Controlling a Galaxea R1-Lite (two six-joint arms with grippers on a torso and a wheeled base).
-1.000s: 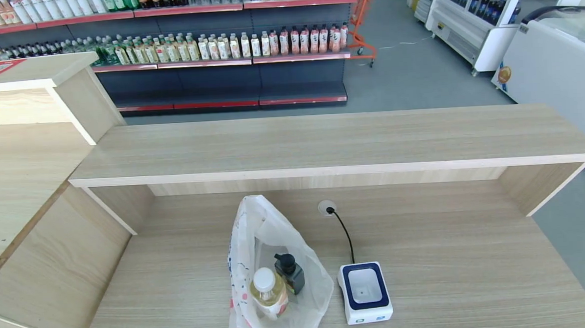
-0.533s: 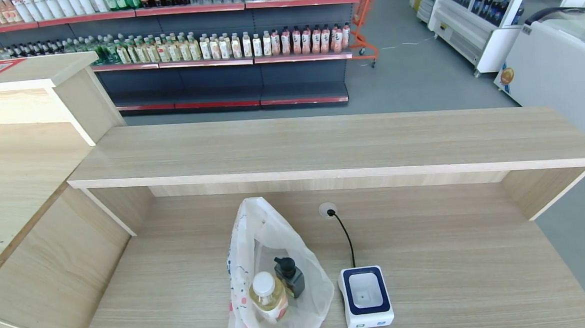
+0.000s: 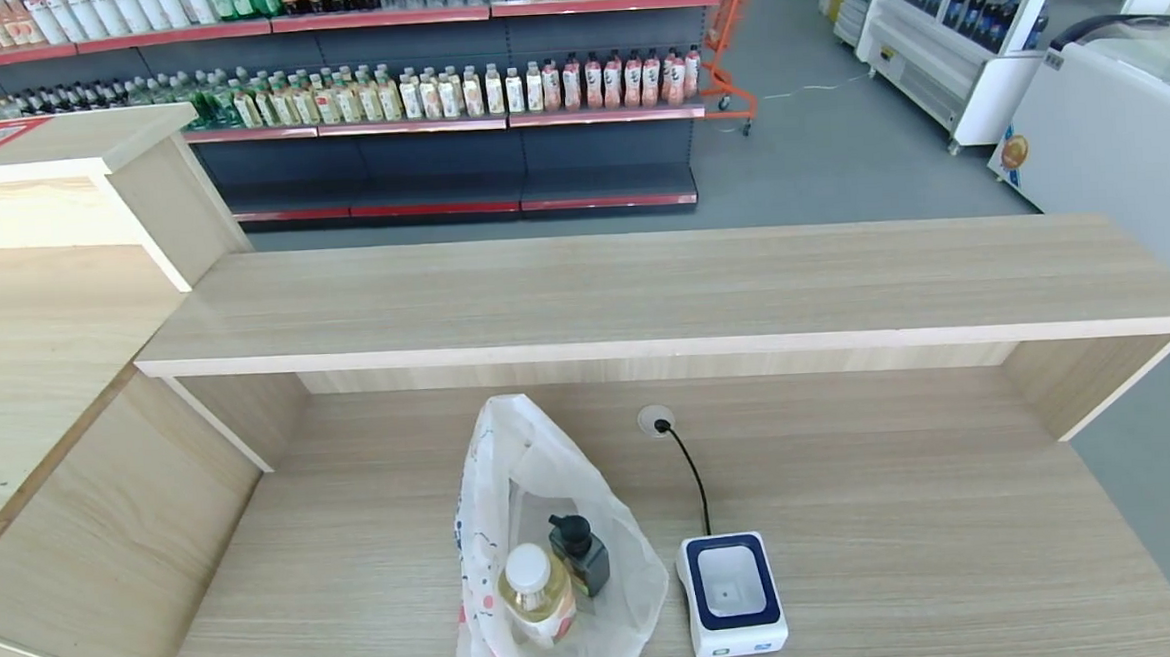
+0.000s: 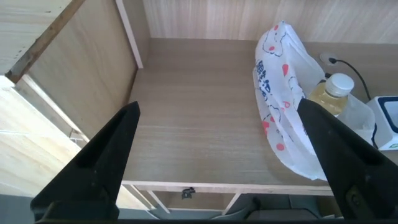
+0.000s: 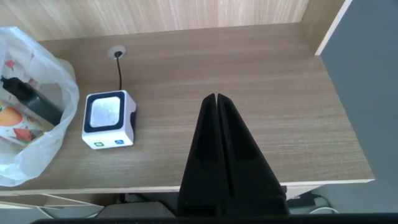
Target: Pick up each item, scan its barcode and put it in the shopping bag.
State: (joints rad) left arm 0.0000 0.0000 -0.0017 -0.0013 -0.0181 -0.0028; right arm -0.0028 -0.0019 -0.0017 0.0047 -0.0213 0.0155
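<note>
No shift; bottle [image 3: 535, 583] in shopping bag [image 3: 483, 489]

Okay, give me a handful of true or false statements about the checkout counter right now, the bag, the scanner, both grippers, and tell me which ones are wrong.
1. The shopping bag holds a yellow drink bottle and a dark pump bottle. True.
2. The scanner lies inside the bag. False: it stands on the counter beside the bag, on the robot's right of it.
3. The left gripper is open. True.
4. The right gripper holds a bottle. False: it is shut, with nothing in it.
5. The scanner's cable runs to a hole in the counter. True.
</note>
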